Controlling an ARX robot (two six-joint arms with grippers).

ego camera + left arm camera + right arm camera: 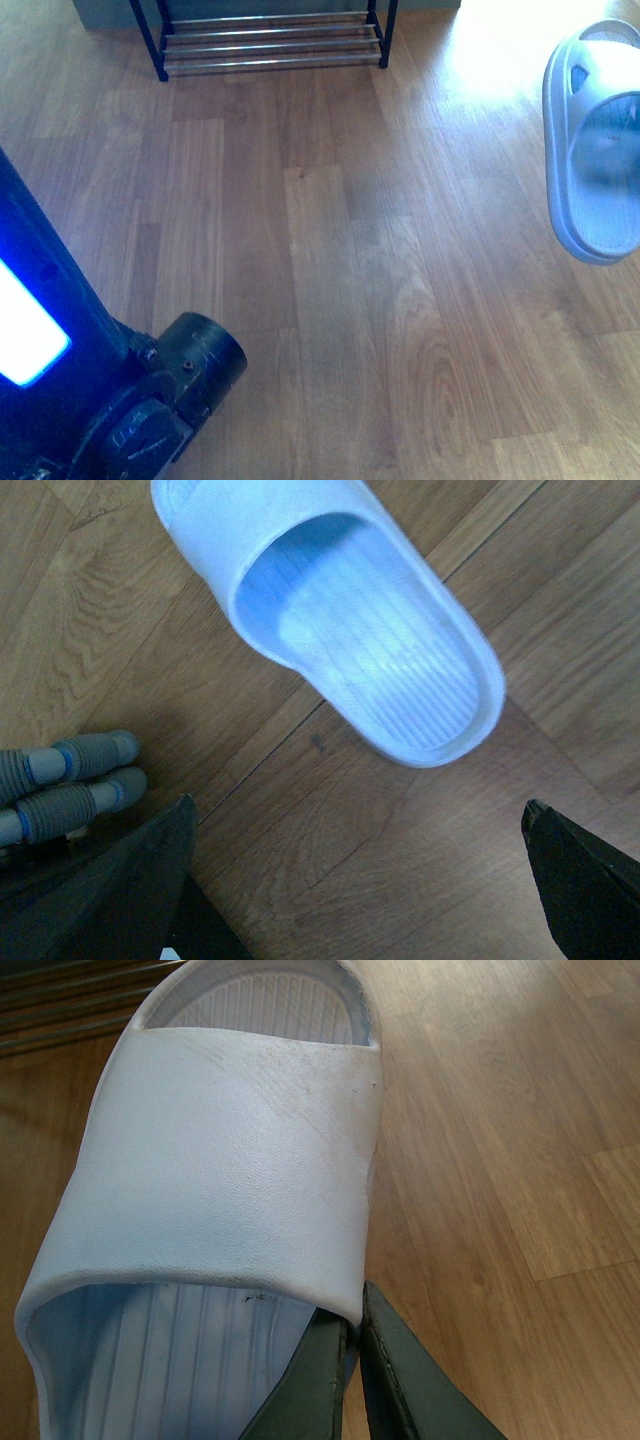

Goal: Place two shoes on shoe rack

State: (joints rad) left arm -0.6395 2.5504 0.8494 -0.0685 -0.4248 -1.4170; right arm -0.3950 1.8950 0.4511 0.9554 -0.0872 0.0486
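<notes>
One pale blue sandal (598,150) hung at three o'clock, pinched by the right gripper (355,1305); the shoe rack (270,42) stood at twelve. The left gripper (358,805) gaped wide above a second sandal (340,630).

Pale blue slide sandal (230,1160) (ribbed footbed), black-and-chrome shoe rack (270,45), brown woodgrain floor (350,300).

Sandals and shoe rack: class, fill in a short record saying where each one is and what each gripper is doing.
held sandal: pale blue, looks lifted, right side of front view
right gripper: shut on held sandal's side edge
second sandal: pale blue, lying on wooden floor, untouched
left gripper: open, near second sandal's heel end
shoe rack: ahead, far end of floor; no shoe on visible rods
</notes>
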